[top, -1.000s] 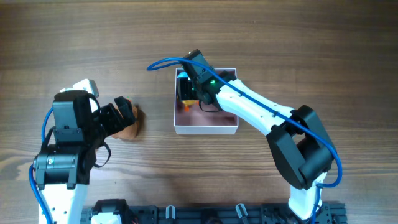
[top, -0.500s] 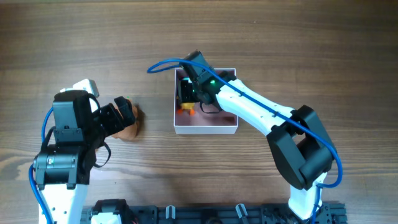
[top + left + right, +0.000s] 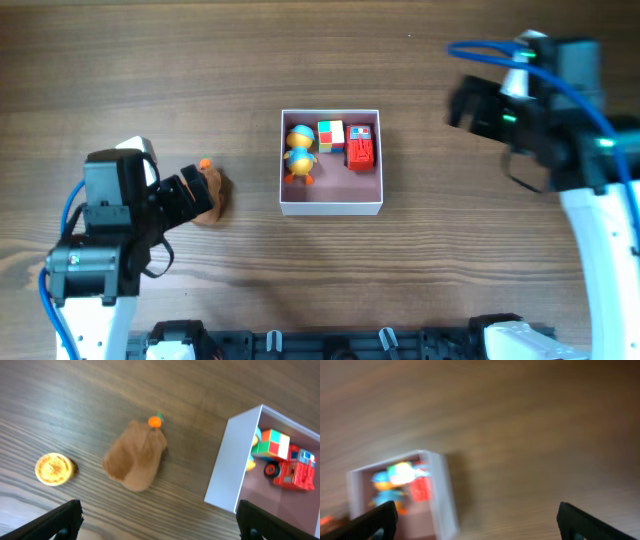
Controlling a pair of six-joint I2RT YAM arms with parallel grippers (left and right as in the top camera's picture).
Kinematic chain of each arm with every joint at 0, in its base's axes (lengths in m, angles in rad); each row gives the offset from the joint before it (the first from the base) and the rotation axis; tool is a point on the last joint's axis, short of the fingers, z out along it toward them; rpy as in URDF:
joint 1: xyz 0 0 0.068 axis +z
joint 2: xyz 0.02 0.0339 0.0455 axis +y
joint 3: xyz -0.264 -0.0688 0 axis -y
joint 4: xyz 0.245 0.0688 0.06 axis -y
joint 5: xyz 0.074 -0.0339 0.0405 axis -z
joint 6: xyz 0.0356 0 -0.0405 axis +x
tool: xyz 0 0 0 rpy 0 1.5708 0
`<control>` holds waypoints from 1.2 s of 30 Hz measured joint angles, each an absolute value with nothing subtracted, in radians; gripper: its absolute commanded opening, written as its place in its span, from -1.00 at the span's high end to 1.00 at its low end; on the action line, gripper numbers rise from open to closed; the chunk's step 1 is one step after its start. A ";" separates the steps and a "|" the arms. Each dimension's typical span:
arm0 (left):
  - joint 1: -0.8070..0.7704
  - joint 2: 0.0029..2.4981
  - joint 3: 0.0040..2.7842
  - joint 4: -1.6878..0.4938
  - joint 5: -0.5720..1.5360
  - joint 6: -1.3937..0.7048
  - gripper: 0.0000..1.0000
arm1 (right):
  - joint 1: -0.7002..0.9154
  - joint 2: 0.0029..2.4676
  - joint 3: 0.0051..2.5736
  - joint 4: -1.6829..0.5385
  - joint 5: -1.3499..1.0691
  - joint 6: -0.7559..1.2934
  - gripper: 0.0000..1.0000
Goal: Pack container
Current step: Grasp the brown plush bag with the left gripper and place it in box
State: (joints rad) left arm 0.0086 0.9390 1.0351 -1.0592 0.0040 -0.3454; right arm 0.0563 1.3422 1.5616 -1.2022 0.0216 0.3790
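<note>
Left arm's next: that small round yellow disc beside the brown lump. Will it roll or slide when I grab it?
The disc lies flat on the table, so it probably won't roll unless tipped on edge. It sits low, so the left fingers may nudge it and it could skid on the smooth wood. It looks small, likely light.

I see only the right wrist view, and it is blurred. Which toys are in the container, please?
Observer: Three: a duck figure, a coloured cube and a red truck, all inside the container.
Operator: Is any toy outside it?
Observer: Yes, a brown soft toy with an orange tip lies on the table, left of the container.
Operator: Does the left gripper hold it?
Observer: No, the left gripper is open; the toy lies free ahead of its fingers.
</note>
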 measured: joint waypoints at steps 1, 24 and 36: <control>0.009 0.953 1.060 -1.068 -0.007 -0.342 -0.99 | 0.004 1.349 1.558 -1.240 0.024 0.372 -0.99; 0.009 1.769 1.162 -1.051 -0.021 -0.004 -1.00 | -0.138 1.378 1.228 -1.126 0.015 0.326 -0.99; 0.009 1.852 1.163 -1.066 -0.019 0.010 0.92 | -0.138 1.378 1.228 -1.125 0.015 0.326 -0.99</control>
State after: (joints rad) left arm 0.0090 1.8519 1.1629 -1.0657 -0.0189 0.0105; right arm -0.1383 1.3785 1.2282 -1.1248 0.0151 0.3260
